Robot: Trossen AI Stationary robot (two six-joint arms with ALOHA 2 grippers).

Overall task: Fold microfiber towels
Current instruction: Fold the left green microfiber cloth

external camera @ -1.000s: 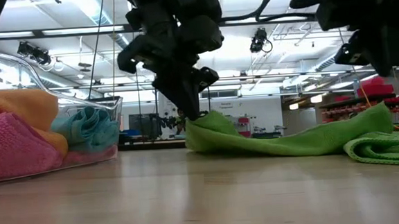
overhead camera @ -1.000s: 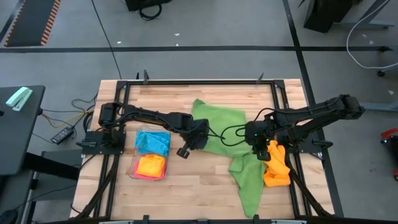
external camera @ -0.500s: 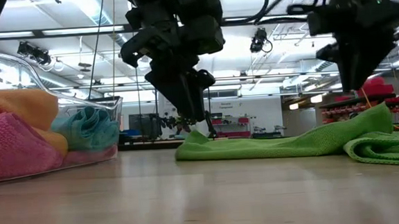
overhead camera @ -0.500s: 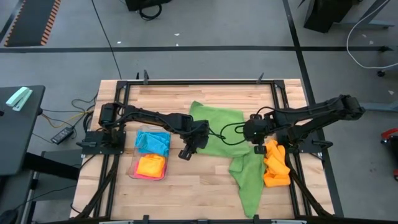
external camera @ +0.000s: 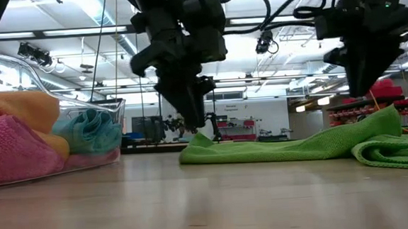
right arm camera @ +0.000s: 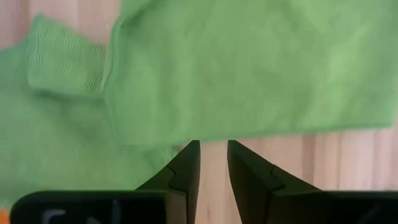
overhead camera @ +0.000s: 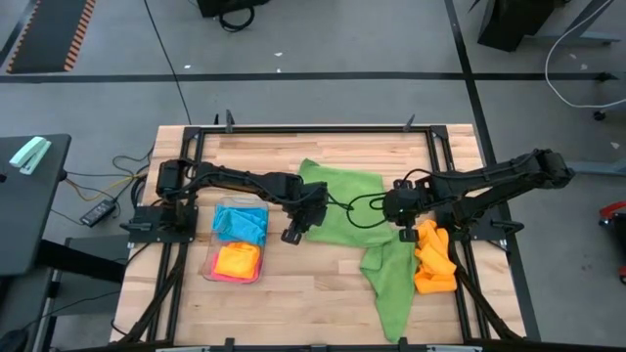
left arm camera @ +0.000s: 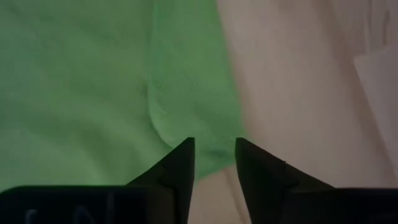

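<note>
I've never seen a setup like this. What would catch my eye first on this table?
Probably the big green towel spread over the middle of the wooden table, with a second green one beside it running toward the near edge. Two dark arms meet over it: the left pincer at its left edge, the right pincer at its right side, both open with nothing held. Next, the bright colours: an orange towel bunched at the right, and a clear tray of folded ones at the left.

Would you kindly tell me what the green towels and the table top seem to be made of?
Green towels: apparently soft, matte microfiber-like cloth; they lie in limp folds, with fine ribbed weave showing in the right wrist view. Table top: apparently light wood with a smooth finish; plank seams and grain show.
</note>
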